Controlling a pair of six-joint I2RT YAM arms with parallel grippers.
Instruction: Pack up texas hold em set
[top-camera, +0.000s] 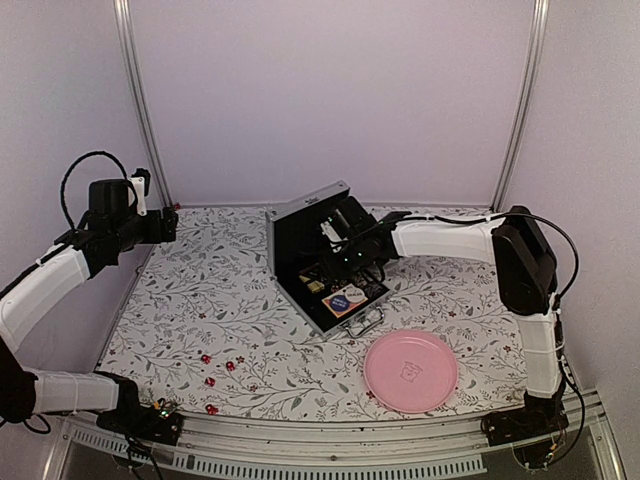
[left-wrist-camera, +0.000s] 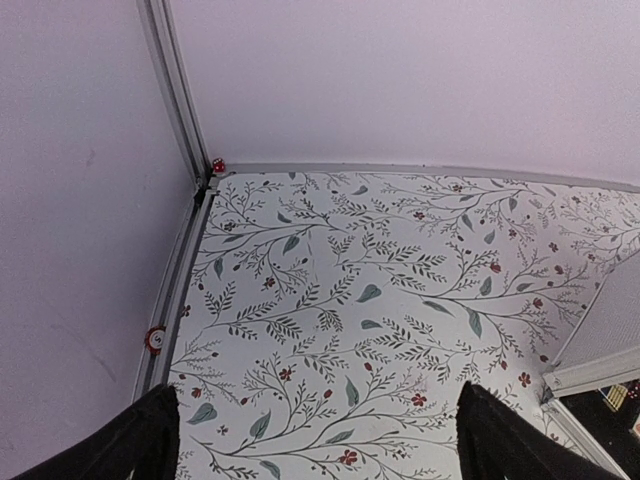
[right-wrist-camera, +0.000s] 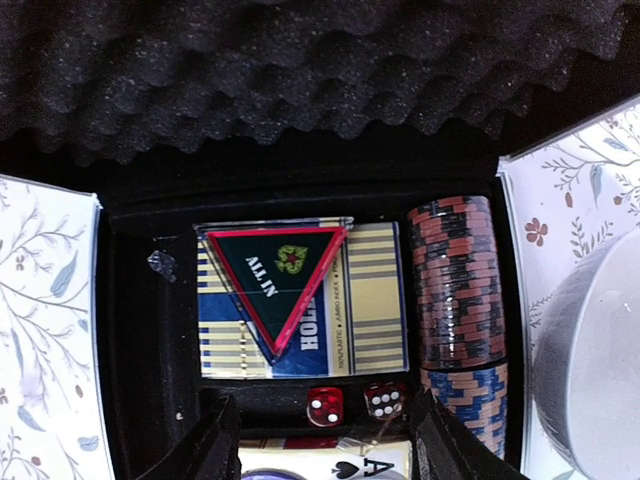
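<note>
A: Where is the texas hold em set (top-camera: 290, 250) found, and what is kept in it?

B: It is set open in the middle of the table (top-camera: 180, 320), with the lid up; a card deck (right-wrist-camera: 370, 300) is seen inside, with a green and red triangle (right-wrist-camera: 275, 285) laid on top; a row of chips (right-wrist-camera: 460, 285) is stacked just beside the deck; two red dice (right-wrist-camera: 323, 405) are seen in the slot below it.

A: How are the grippers held?

B: The right gripper (right-wrist-camera: 325, 420) is held inside the case, fingers apart, and nothing is gripped; the left gripper (left-wrist-camera: 320, 445) is held wide open and bare, near the far left corner, well apart from the case.

A: What must be done well now?

B: More loose dice (top-camera: 220, 368) are seen lying on the table near the front left; it is judged that these are to be packed next; the right gripper should be lifted straight up first, so that the chips and lid are not bumped; each die should be pinched across its flat sides, with the fingers kept low, since such small things can be flicked away.
</note>
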